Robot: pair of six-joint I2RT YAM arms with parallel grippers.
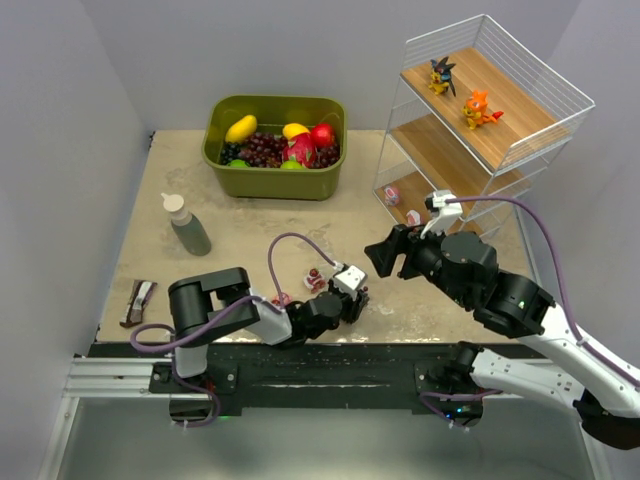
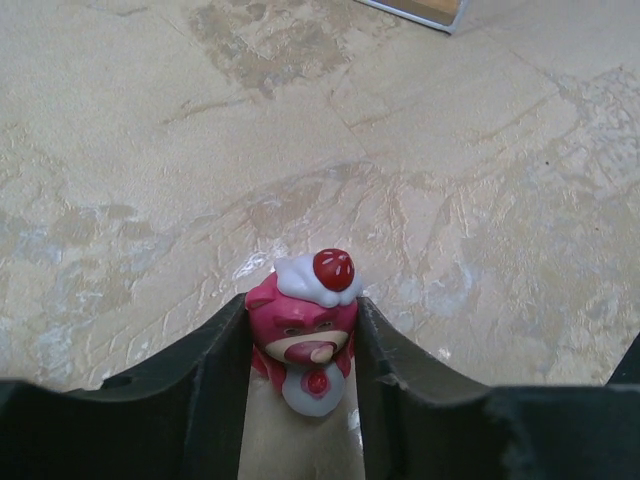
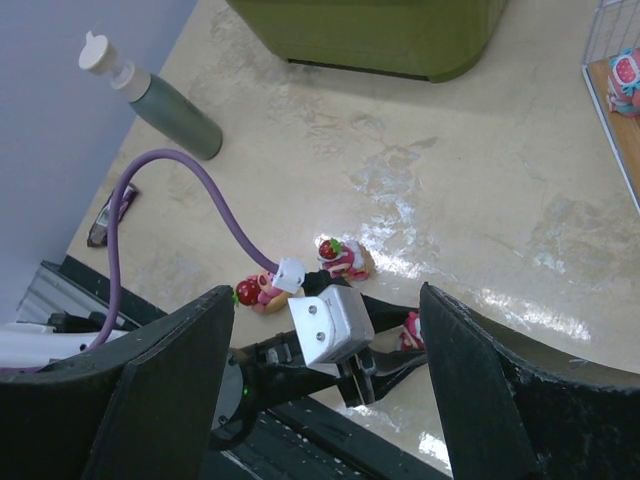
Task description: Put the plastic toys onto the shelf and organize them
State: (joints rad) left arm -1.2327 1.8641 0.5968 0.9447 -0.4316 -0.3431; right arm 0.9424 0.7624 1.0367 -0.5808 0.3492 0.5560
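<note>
My left gripper (image 2: 302,312) is shut on a pink bear toy (image 2: 305,335) with a white cap and red cherry, low over the table near the front edge (image 1: 357,298). Two more pink toys lie just left of it (image 3: 342,257) (image 3: 255,292). My right gripper (image 3: 325,335) is open wide and empty, hovering above the left gripper (image 1: 380,258). The white wire shelf (image 1: 520,70) stands at the right. Its top tier holds a dark spiky creature (image 1: 441,75) and an orange creature (image 1: 478,108). Two pink toys (image 1: 392,194) (image 1: 413,217) sit on its lowest tier.
An olive-green bin (image 1: 275,175) of fruit stands at the back centre. A green bottle with a white cap (image 1: 187,225) stands at the left. A small wrapped snack bar lies near the front left edge.
</note>
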